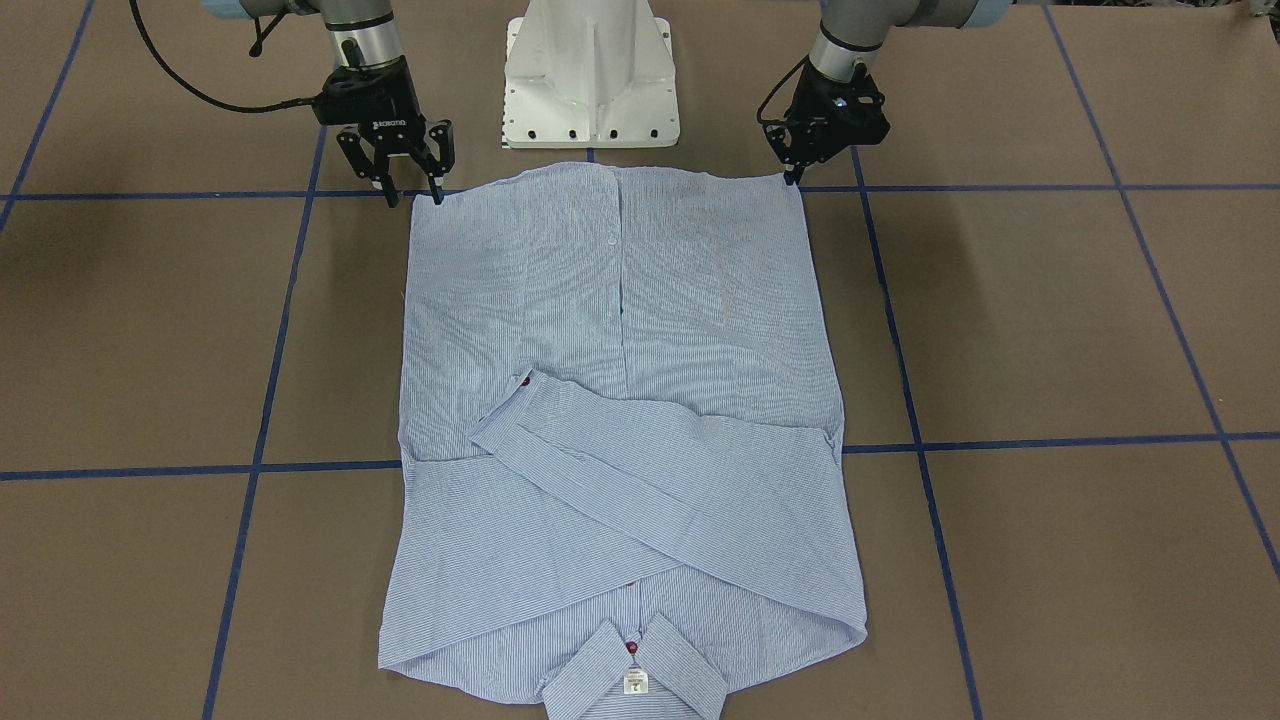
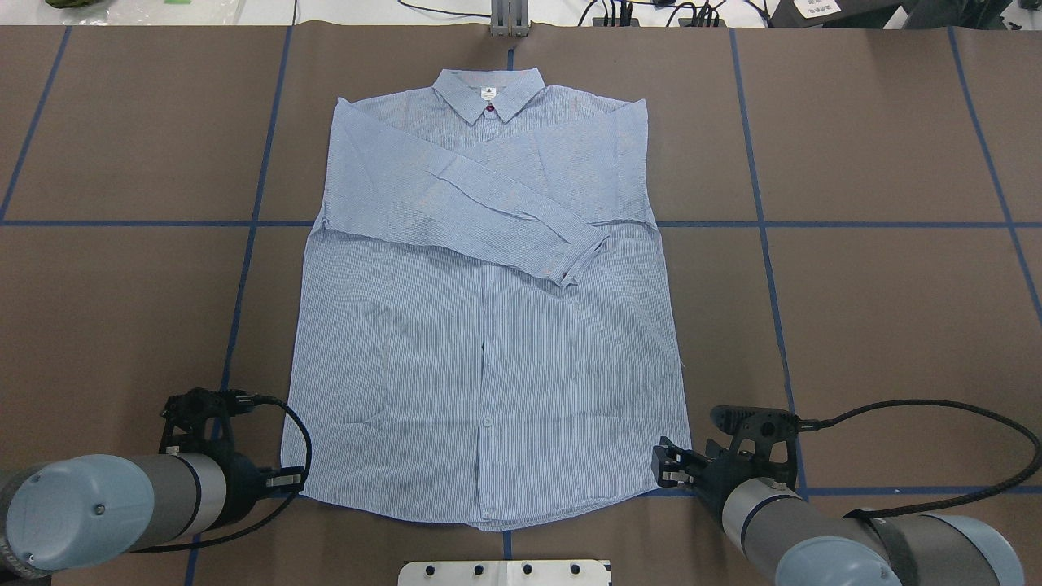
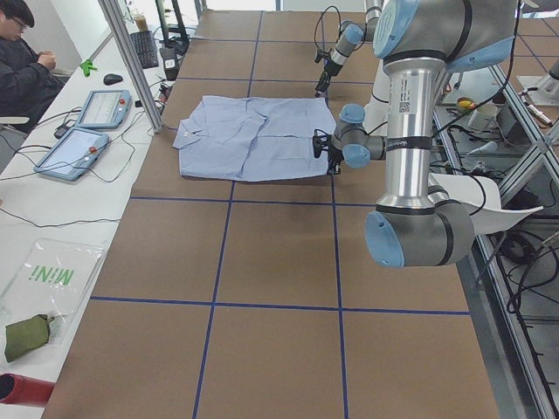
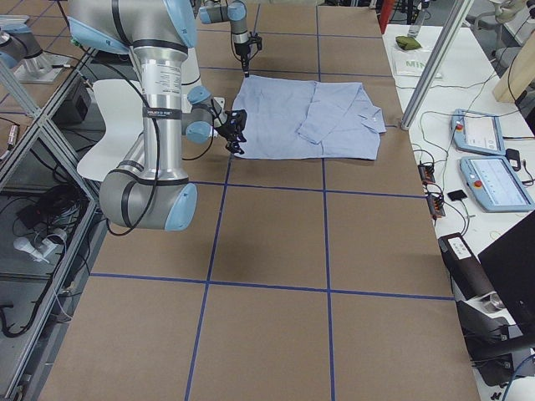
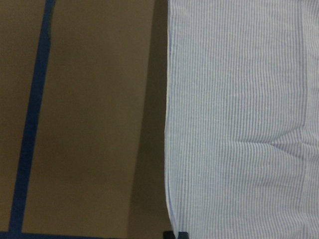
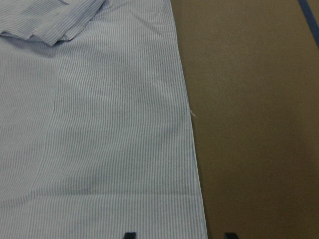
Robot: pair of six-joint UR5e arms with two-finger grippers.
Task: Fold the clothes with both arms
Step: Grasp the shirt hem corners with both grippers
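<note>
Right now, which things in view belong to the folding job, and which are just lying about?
Job:
shirt
left gripper, at one hem corner
right gripper, at the other hem corner

Lying about, on the side bench:
pendant
second pendant
keyboard
mouse
green pouch
plastic bag

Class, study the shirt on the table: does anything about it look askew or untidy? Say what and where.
The folded-in sleeve slants across the shirt, and its cuff is rumpled rather than flat. A small loose thread sticks out from the side hem.
</note>
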